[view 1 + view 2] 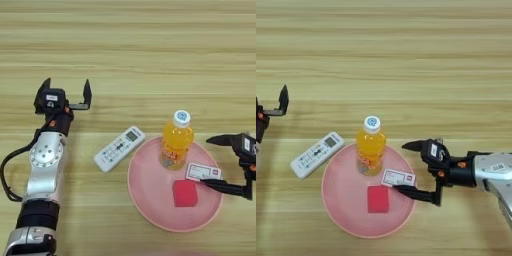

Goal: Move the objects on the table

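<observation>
The orange-juice bottle (370, 147) with its white cap stands upright on the back part of the pink plate (336, 220). The red square block (378, 199) lies flat on the plate in front of it. A white remote control (119, 148) lies slanted on the table, just off the plate's left rim. My right gripper (402, 167) reaches in from the right over the plate's right edge, open wide, its fingers apart from the bottle. A small white card (398, 177) lies by its lower finger. My left gripper (66, 91) is open over bare table, up and left of the remote.
The wooden table (150, 50) stretches wide behind the plate and both arms. My left forearm (44, 165) runs down the left side toward the near edge. My right forearm (491, 172) comes in from the right edge.
</observation>
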